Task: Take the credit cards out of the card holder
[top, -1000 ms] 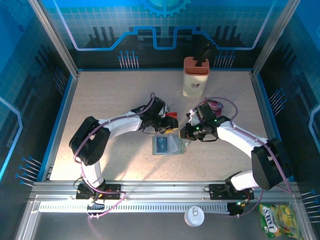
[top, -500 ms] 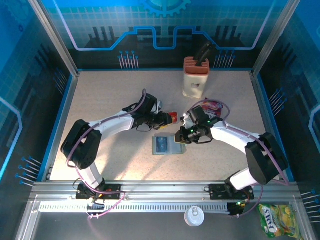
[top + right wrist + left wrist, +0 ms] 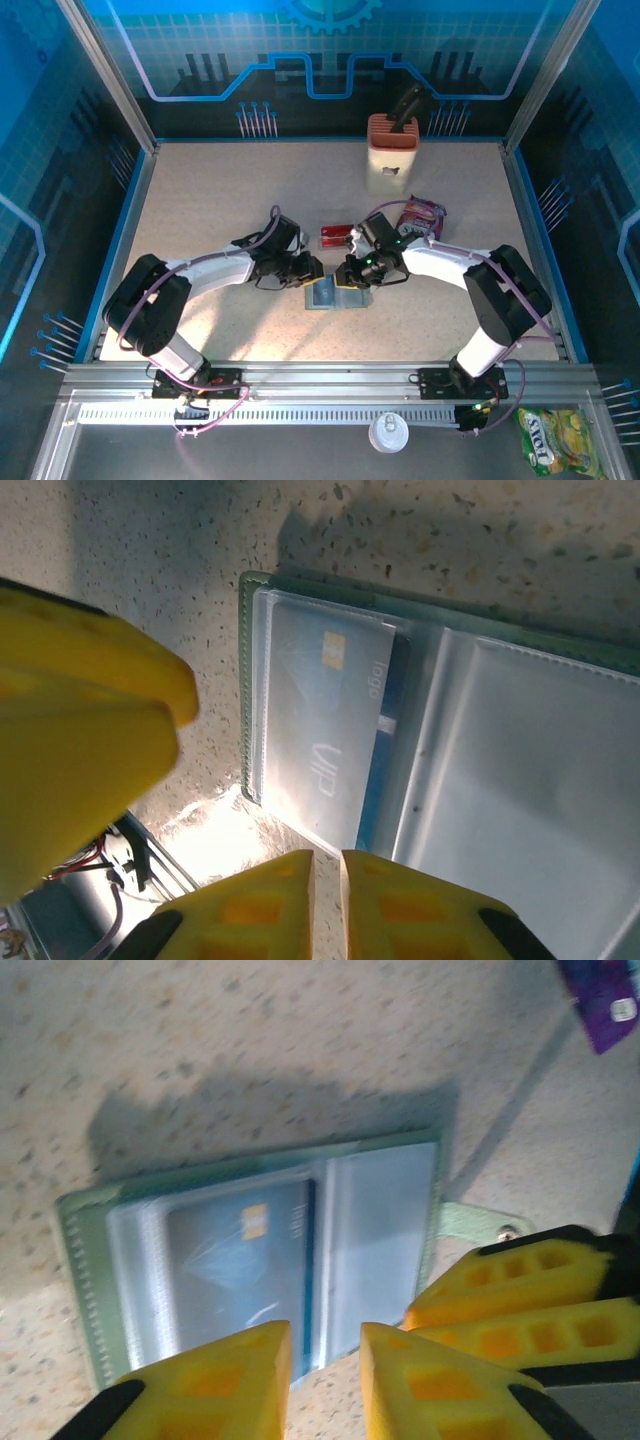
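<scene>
As it lies open at frame centre, the grey-green card holder point(image 3: 330, 300) shows a blue card point(image 3: 235, 1260) under clear plastic. The left gripper point(image 3: 322, 1348) and right gripper point(image 3: 327, 868) stand at its edge, jaws almost together; grip or not, I cannot tell.

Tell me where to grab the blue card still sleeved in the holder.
Pinch the blue rectangular plastic card at its darker long edge beside the centre fold; that edge looks uncovered. Come in low from the empty panel's side, since the grey-green folding card holder lies open flat.
</scene>
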Robot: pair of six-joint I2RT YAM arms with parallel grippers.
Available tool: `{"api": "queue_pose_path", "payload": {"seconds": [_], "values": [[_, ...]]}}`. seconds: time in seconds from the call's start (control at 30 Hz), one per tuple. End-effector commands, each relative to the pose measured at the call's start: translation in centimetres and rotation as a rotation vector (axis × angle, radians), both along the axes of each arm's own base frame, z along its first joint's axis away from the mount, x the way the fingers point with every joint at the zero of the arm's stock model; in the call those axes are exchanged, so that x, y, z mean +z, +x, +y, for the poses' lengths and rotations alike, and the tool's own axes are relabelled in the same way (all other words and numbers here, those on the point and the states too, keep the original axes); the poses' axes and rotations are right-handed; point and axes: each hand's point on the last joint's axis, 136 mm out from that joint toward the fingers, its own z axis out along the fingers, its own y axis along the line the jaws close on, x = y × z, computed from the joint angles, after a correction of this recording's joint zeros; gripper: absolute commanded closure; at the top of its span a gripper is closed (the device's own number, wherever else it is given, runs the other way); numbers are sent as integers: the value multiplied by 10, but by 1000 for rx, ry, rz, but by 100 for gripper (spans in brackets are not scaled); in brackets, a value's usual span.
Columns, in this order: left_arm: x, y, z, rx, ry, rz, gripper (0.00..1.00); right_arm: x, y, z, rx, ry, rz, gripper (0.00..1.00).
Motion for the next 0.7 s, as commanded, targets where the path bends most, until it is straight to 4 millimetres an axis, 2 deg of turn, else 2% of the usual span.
{"api": "queue_pose_path", "payload": {"seconds": [0.0,0.17,0.67], "values": [[0,-3,7,23,1,-6,80,4,3,14,17,32,3,81],[-12,-11,10,23,6,23,90,1,4,18,23,32,9,78],[-45,-29,25,33,82,96,92,-9,2,29,47,33,37,75]]}}
